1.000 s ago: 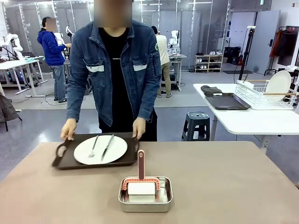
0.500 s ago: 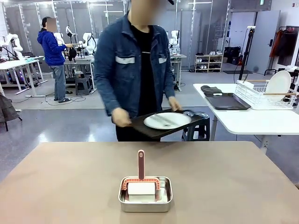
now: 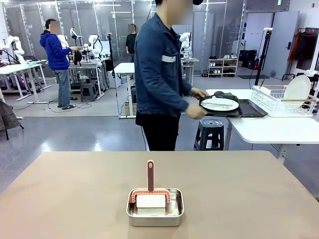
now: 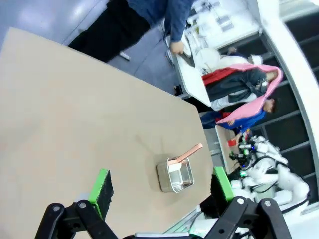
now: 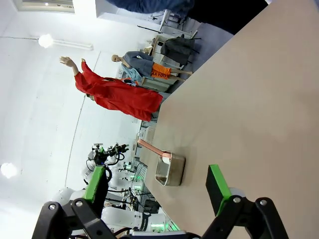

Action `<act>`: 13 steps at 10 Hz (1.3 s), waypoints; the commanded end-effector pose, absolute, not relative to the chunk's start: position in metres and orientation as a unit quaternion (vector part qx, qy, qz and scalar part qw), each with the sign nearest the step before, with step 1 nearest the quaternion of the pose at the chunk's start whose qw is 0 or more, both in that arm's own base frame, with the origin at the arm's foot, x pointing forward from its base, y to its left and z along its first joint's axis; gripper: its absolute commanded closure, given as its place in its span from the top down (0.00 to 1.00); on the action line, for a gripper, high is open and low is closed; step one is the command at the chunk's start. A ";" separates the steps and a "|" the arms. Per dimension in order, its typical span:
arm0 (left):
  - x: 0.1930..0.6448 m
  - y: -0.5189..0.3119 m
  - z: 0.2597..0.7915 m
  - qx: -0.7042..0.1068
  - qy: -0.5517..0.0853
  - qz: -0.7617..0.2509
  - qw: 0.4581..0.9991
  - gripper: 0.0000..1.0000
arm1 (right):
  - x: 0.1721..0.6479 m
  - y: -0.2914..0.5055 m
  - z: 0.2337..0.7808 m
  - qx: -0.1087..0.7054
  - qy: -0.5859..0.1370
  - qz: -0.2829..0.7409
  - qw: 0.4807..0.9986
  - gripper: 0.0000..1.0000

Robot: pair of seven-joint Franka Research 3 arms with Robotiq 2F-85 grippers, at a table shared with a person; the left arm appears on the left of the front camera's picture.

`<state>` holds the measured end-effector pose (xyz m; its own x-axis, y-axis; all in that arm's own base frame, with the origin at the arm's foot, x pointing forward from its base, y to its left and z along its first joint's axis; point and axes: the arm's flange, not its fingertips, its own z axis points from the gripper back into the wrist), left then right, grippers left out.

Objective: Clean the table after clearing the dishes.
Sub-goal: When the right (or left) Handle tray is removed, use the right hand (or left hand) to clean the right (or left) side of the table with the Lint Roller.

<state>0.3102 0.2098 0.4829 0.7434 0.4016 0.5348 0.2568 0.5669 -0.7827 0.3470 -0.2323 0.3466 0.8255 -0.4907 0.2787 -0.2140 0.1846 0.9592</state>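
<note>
Room: one hall with a grey floor and glass partitions; two other people (image 3: 56,55) stand far back.
Table (image 3: 259,194): one, tan-brown and matte, bare apart from the pan near its front edge.
Person (image 3: 159,74): one, in a denim jacket, standing side-on beyond the far edge, turned to the white side table (image 3: 279,130).
Dish rack (image 3: 279,102): one, white wire, on the side table, a round white dish upright in it.
Stool (image 3: 211,130): one, dark, beside the side table.
Tray (image 3: 248,110): dark, at the side table; both of the person's hands grip it.
Plate (image 3: 220,104): one, white, lying on the tray, well away from the table.
Steel pan (image 3: 155,209): one, holding one white block (image 3: 151,201) and one red-handled brush (image 3: 150,177).
Left gripper (image 4: 162,183): spread wide above the table, nothing between the pads.
Right gripper (image 5: 157,182): spread wide, nothing held.
</note>
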 end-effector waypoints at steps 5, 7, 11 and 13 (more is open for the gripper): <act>0.417 0.016 0.626 -0.233 -0.328 -0.282 0.871 1.00 | 0.348 -0.232 0.349 0.631 -0.272 -0.100 0.720 1.00; 0.439 -0.045 0.622 -0.177 -0.287 -0.378 0.862 1.00 | 0.348 -0.232 0.349 0.631 -0.272 -0.100 0.720 1.00; 0.448 -0.133 0.580 -0.142 -0.207 -0.500 0.828 1.00 | 0.348 -0.232 0.349 0.631 -0.272 -0.100 0.720 1.00; 0.448 -0.120 0.585 -0.152 -0.217 -0.461 0.847 1.00 | 0.348 -0.232 0.349 0.631 -0.272 -0.100 0.720 1.00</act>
<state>0.4496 -0.1339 0.5744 0.4584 -0.7455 0.4838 0.8670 0.4947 -0.0591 0.3485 -0.2324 0.3449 0.8280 -0.4885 0.2752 -0.2104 0.1842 0.9601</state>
